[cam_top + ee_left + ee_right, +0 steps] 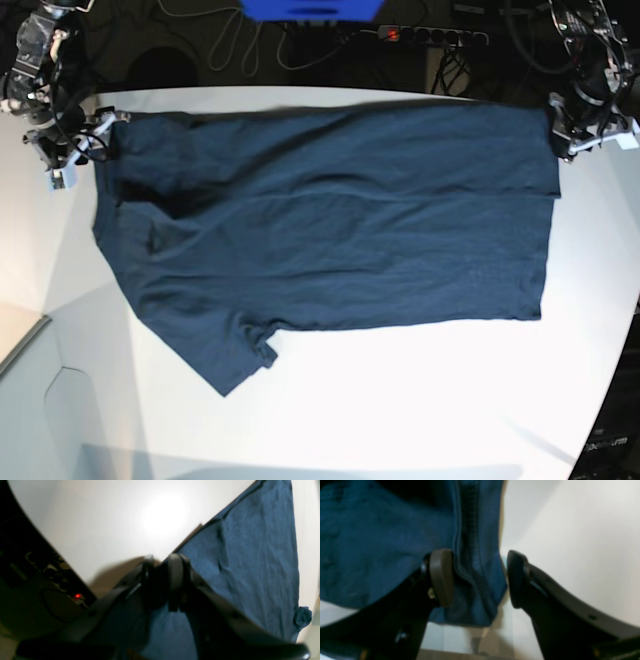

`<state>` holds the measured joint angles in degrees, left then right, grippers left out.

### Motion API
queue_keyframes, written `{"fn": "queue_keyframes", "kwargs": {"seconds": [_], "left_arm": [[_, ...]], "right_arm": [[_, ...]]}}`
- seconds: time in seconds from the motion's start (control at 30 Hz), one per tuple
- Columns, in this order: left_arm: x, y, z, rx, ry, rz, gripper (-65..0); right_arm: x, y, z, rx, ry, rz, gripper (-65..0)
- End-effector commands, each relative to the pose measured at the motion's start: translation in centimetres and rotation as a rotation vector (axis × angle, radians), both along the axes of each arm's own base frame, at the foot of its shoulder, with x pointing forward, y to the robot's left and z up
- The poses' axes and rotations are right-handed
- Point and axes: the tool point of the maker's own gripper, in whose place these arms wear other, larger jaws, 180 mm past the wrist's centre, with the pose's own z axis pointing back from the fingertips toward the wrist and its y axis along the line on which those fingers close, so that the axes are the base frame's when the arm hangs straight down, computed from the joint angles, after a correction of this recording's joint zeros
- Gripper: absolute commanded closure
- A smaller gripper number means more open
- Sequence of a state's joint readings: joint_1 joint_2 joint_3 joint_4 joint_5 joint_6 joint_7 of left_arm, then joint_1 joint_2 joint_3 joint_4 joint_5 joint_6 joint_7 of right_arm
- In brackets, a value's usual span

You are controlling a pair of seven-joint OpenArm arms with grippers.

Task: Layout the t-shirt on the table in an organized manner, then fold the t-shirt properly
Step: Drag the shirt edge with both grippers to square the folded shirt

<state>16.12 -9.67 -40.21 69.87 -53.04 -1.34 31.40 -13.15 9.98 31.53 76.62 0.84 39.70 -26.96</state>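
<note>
The dark navy t-shirt (340,220) lies spread flat across the white table (400,400), with one sleeve pointing to the front left. My left gripper (572,140) is at the shirt's far right corner. In the left wrist view its jaws (162,562) are closed on the edge of the cloth (250,567). My right gripper (85,150) is at the shirt's far left corner. In the right wrist view it (476,580) is open, with a seamed fold of the shirt (382,542) lying between its fingers, over the table's edge (582,542).
A power strip (430,35) with a red light, cables and a blue object (310,8) lie behind the table's far edge. The red light also shows in the left wrist view (78,595). The table's curved edge drops to the floor at the left (20,340).
</note>
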Motion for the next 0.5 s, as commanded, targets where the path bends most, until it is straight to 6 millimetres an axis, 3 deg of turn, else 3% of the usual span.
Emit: {"fn": "queue_keyframes", "kwargs": {"seconds": [0.0,0.13,0.3,0.47], "left_arm": [[-0.9,-0.2,-0.7,-0.016,0.050,-0.006,-10.7],[-0.3,-0.2,-0.5,-0.016,0.039,-0.006,-9.7],[0.9,0.2,0.1,-0.007,0.017,-0.013,-0.7],[1.2,0.8,0.5,0.008,0.014,-0.017,-1.1]], "right_arm": [[-0.2,-0.5,0.3,-0.016,0.003,0.008,-33.1],[-1.3,0.1,-0.3,-0.003,0.023,0.006,-33.1],[-3.1,0.7,-0.8,0.005,0.053,0.005,-33.1],[-4.8,0.8,-0.8,-0.007,0.075,0.014,-33.1]]}}
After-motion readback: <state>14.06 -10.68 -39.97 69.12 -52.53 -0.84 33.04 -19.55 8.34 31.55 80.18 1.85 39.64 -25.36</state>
